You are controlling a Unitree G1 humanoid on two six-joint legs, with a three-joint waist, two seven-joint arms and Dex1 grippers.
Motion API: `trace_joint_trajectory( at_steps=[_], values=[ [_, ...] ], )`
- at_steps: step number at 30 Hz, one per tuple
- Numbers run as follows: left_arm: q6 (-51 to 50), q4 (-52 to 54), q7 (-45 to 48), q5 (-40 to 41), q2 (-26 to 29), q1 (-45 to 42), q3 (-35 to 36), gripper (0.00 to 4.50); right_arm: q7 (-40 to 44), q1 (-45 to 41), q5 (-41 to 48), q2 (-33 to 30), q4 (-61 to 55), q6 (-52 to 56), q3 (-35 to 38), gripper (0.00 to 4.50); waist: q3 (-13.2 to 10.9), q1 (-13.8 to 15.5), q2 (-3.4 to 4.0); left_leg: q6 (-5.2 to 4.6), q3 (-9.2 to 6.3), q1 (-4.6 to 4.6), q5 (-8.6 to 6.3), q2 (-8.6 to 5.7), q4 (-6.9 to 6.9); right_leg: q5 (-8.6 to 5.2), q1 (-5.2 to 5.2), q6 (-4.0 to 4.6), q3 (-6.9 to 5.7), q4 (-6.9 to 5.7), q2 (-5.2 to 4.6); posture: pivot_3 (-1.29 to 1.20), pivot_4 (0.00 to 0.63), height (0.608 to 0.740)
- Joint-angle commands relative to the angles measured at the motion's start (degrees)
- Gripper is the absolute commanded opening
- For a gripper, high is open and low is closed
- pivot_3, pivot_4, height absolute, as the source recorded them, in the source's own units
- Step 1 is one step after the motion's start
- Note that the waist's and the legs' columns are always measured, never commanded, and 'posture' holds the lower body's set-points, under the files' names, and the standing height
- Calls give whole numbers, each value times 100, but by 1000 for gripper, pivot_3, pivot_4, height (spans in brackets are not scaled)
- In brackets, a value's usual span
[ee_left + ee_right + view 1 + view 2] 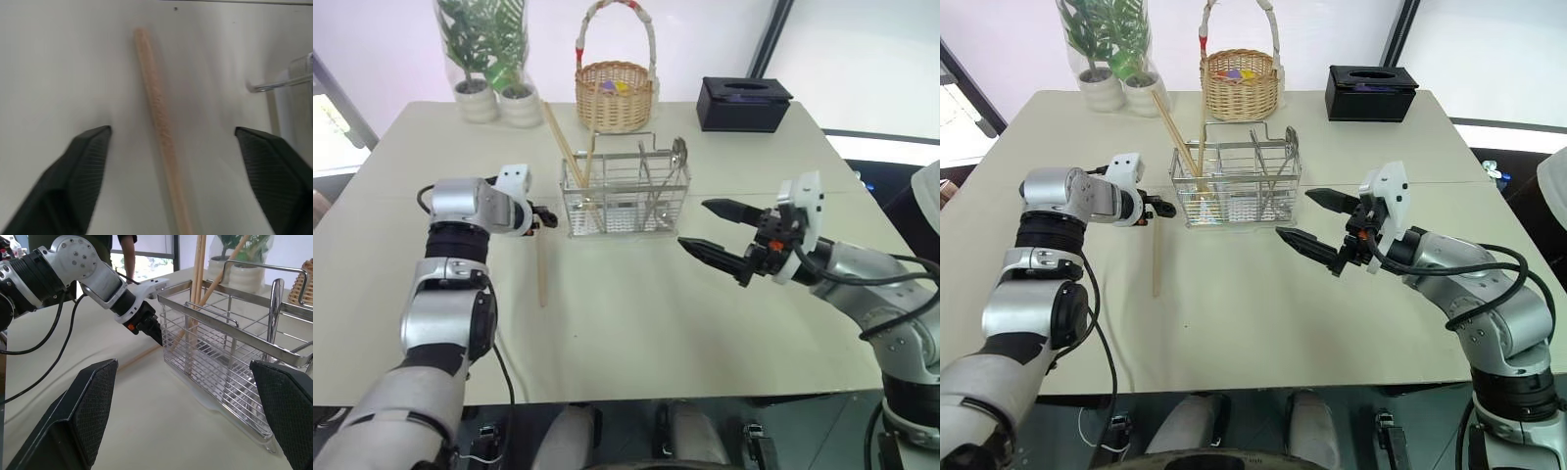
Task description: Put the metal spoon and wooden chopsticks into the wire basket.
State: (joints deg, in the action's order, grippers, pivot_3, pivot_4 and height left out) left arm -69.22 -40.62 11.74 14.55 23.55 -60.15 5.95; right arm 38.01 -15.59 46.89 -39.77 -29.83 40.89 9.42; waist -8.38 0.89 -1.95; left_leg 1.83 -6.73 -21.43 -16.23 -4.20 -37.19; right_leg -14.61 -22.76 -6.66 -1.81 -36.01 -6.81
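**Left hand over last chopstick on table**

Wire basket [625, 194] sits centre of frame, slightly above mid-height, on the cream table [636, 323]. Already inside: three wooden chopsticks [570, 152] leaning up out of its left compartment, tips pointing to upper left & top of frame. Metal spoon [677, 155] stands in the right compartment, bowl up, sticking above the rim.

One more chopstick [542, 266] lies flat on table just left of basket, running roughly top-to-bottom in frame, lower end toward frame bottom.

Left hand [544, 217] at centre-left, right beside basket's left wall, over the upper end of the loose chopstick. Wrist view: fingers [83, 171] spread apart w/ the stick between them, not touching either — closing, grasping nothing.

Right hand [717, 230] centre-right of frame, above table, to the right of & below basket, well apart from it. Fingers wide apart, empty, pointing toward frame left.

Back of table, top of frame: wicker basket [614, 93] w/ tall handle at top centre, two potted plants [494, 59] upper left, black tissue box [742, 103] upper right.
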Motion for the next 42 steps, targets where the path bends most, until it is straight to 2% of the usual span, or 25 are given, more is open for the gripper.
trace_joint_trajectory(
  at_steps=[1, 5, 6, 13, 17, 22, 26, 29, 36, 42],
  values=[
    [78, -261, 125, -66, -71, -159, -1, 2131, -54, 18, 46, 46, -204, -118, 160, 4500, 1, 2, 0, 0, 0, 0, 0, 0, -1, 0, 0, 0, 0, 0, 0, 0, 150, 663],
    [94, -371, 148, -121, -83, -248, 41, 177, -72, 68, 60, 55, -246, -122, 180, 4500, 1, 3, -1, -1, 0, -2, 0, -3, 0, 0, 0, 0, 0, 2, -2, 0, 150, 663],
    [93, -380, 129, -136, -86, -258, 63, 77, -74, 75, 64, 52, -253, -123, 182, 4500, 1, 0, 0, -1, 0, -3, 0, -4, 0, 0, 0, 0, 0, 3, -2, 0, 150, 663],
    [95, -253, -44, -191, 22, -180, 270, 77, 38, 111, 58, -55, -244, -121, 224, 4500, 0, -10, 0, -1, 1, -3, 0, -3, 1, 0, -2, -1, 0, 3, -2, 0, 150, 663],
    [543, -106, -236, -276, 245, -205, 466, 77, 73, 131, 42, -114, -223, -96, 251, 4500, -1, -17, -2, -1, 0, -5, 0, 0, 3, 0, -6, -1, 0, 2, 0, 0, 150, 663],
    [2271, 407, -449, -537, 635, -232, 585, 77, 168, 214, 36, -232, -229, -98, 273, 4500, -5, -14, -4, 4, 2, -16, 1, 5, 5, 1, -23, 1, 3, 2, -3, 0, 150, 663],
    [3996, 1053, -574, -150, 572, -412, 1294, 77, 218, 152, 76, -334, -160, -41, 321, 4500, -3, 21, -7, 6, 2, -21, 2, 3, 2, 1, -19, 1, 1, 10, -10, 0, 150, 663],
    [4630, 1504, -537, 498, 338, -772, 1910, 77, 324, 161, 12, -471, -141, -46, 323, 4500, -4, 80, -9, 5, 2, -24, 1, 1, -4, 2, -14, 0, 0, 19, -13, 0, 150, 663],
    [4470, 2137, -194, 1426, 53, -1266, 2091, 77, 394, 349, -70, -591, -197, -94, 396, 4500, 0, 140, -2, 5, 6, -26, 2, 1, -4, 7, -3, -8, -4, 39, -3, 0, 150, 663],
    [4200, 2421, -7, 1716, -352, -1213, 1705, 77, 297, 774, -222, -557, -442, -205, 486, 4500, -1, 132, -2, -1, 5, -19, 0, 1, -7, 9, 4, -12, -4, 40, 1, 0, 150, 663]
  ],
)
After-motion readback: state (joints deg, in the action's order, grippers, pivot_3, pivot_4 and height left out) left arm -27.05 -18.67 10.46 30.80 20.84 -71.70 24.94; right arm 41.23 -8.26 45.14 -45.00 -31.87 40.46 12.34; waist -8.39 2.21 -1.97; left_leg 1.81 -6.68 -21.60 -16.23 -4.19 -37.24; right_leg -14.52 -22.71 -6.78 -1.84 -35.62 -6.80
